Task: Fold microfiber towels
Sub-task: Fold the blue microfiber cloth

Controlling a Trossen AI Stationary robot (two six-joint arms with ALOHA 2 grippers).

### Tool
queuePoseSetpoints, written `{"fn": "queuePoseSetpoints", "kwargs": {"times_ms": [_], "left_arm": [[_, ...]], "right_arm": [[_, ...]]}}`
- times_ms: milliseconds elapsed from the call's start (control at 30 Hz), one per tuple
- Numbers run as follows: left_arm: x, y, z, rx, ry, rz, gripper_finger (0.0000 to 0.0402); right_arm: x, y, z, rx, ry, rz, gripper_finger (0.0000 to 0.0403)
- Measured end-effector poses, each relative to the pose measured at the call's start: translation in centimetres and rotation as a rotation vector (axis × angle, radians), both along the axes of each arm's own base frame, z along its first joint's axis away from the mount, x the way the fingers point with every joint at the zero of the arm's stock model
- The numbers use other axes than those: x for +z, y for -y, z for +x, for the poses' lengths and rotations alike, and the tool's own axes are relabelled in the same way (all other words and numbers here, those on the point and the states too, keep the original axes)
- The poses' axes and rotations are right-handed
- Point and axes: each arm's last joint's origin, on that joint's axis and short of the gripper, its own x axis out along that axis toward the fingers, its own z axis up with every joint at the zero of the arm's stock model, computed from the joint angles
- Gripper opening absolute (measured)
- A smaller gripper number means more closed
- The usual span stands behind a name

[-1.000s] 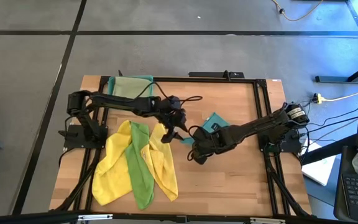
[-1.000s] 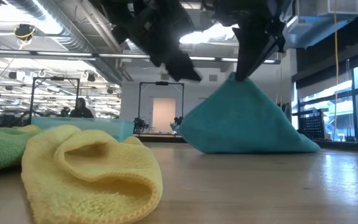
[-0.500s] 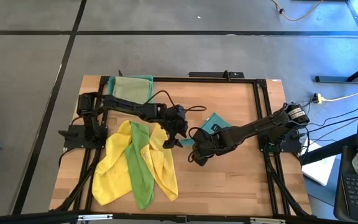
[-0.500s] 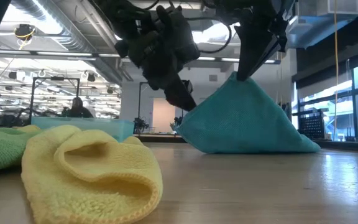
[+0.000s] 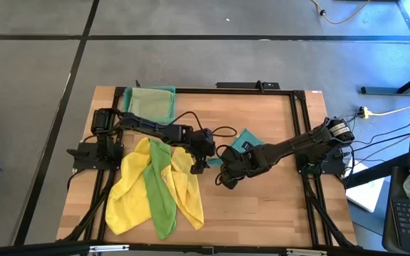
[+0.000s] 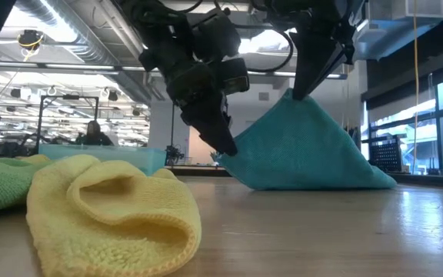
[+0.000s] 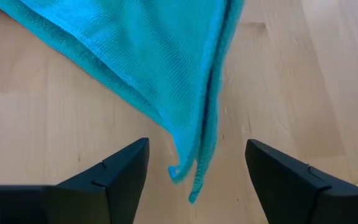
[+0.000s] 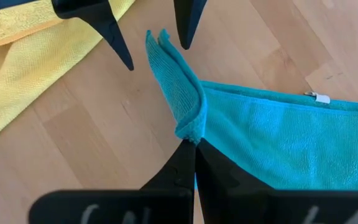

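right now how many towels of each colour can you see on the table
yellow towels: 2
bright green towel: 1
teal towel: 1
pale green towel, lying in the tray: 1
total: 5 towels

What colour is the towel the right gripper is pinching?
Teal; it shows best in the right wrist view.

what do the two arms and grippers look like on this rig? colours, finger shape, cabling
Both arms are dark, near-black, jointed links on black bases. The left gripper has two matte black wedge-shaped fingers tapering to blunt tips; the right gripper has the same fingers, tapering to narrow points. Black cables loop loosely along the left arm; the right arm carries a round silver fitting near its base.
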Motion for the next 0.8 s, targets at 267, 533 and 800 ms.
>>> {"fn": "queuePoseSetpoints", "kwargs": {"times_ms": [267,533,800], "left_arm": [[0.0,0.2,0.0,0.01,-0.004,-0.017,0.0204],[0.4,0.4,-0.1,-0.031,0.002,-0.086,0.0045],[3.7,0.5,-0.6,-0.037,0.115,-0.11,0.0003]], "right_arm": [[0.0,-0.1,0.0,-0.002,0.001,0.001,0.0007],[0.0,-0.8,-0.4,-0.005,-0.005,0.007,0.0007],[-0.1,-2.7,-1.2,-0.066,0.007,0.055,0.0007]]}}
